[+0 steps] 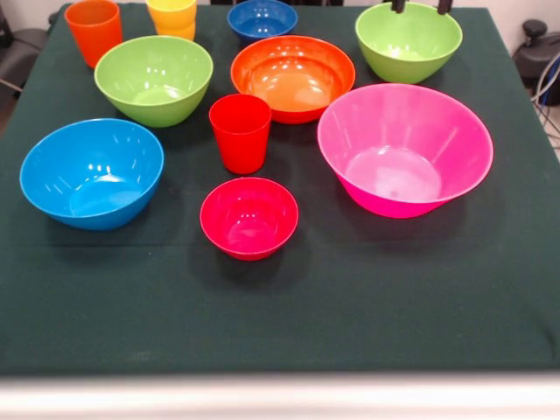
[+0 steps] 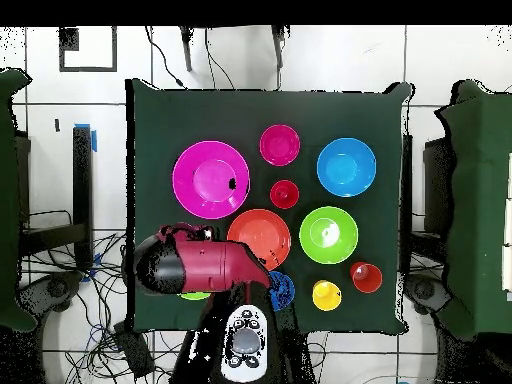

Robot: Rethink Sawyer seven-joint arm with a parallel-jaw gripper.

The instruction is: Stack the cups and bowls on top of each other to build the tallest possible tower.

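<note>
As you scan the front view from the left, the light blue bowl (image 1: 92, 173) sits nearest that edge of the tabletop (image 1: 280, 306). Behind it stand the orange cup (image 1: 94, 31), one lime green bowl (image 1: 154, 79) and the yellow cup (image 1: 172, 17). At centre you find the red cup (image 1: 240, 132) upright, the small crimson bowl (image 1: 249, 217) in front of it, the orange bowl (image 1: 293, 77) behind, and the dark blue bowl (image 1: 262, 19) farthest back. To the right rest the big pink bowl (image 1: 404, 149) and the second lime green bowl (image 1: 409, 40). Nothing is stacked. Only two dark tips of the gripper (image 1: 422, 6) show above that green bowl, apart from each other; the jaws stand parted and empty.
</note>
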